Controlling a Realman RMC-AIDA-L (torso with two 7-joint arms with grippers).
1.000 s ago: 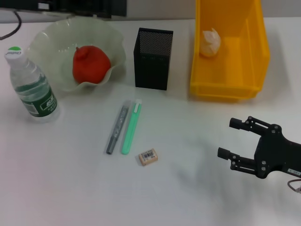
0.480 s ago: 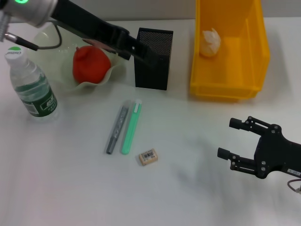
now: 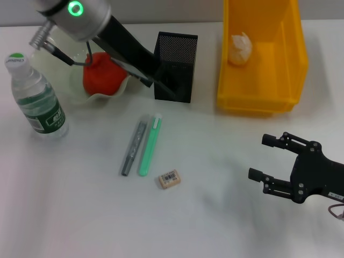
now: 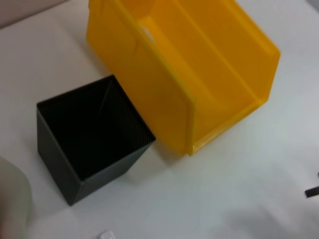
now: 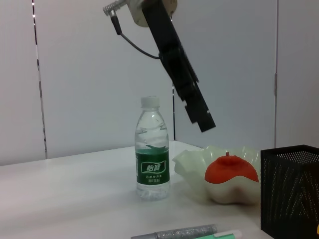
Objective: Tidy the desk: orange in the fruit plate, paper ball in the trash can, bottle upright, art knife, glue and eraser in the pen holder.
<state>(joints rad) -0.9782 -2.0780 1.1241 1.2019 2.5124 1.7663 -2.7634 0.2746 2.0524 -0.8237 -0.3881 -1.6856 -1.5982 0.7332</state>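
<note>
Tan eraser: small rectangular block (image 3: 169,179) on our white tabletop (image 3: 80,215), well left of our right end effector (image 3: 264,157).
Right end effector: fingers spread, empty.
Left end effector: (image 5: 201,118) near the black pen holder; grip state we cannot tell.

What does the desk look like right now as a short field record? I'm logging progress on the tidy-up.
orange: in the fruit plate, orange partly behind the left arm
paper ball: inside the trash can
bottle: upright, at the desk's left
pen holder: looks empty in the left wrist view
eraser: loose on the desk
grey pen-like item: lying flat beside the green one
left gripper: raised near the pen holder
right gripper: open, low at the desk's right
</note>
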